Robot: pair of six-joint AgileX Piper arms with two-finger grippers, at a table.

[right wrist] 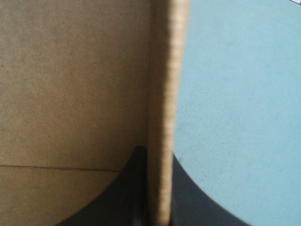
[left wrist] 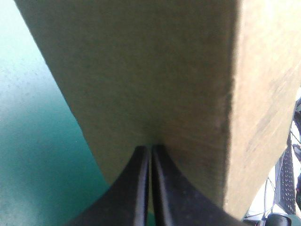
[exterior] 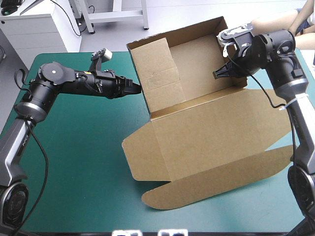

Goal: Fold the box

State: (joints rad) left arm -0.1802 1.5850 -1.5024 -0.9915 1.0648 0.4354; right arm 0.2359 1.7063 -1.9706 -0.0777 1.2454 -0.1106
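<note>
The brown box (exterior: 206,132) lies on the teal-green cover with its back and left walls raised and its lid spread flat toward the front. My left gripper (exterior: 138,88) is shut, its tip against the outer face of the left wall. In the left wrist view the brown box (left wrist: 155,70) fills the space just ahead of the left gripper (left wrist: 150,149). My right gripper (exterior: 220,73) is at the box's far right wall. In the right wrist view the right gripper (right wrist: 157,153) straddles the upright wall edge (right wrist: 164,108), one finger on each side.
Bare teal-green cover (exterior: 74,162) stretches across the left and front left of the table. The lid's long curved flap (exterior: 221,179) reaches toward the front right. The right arm stands along the table's right edge.
</note>
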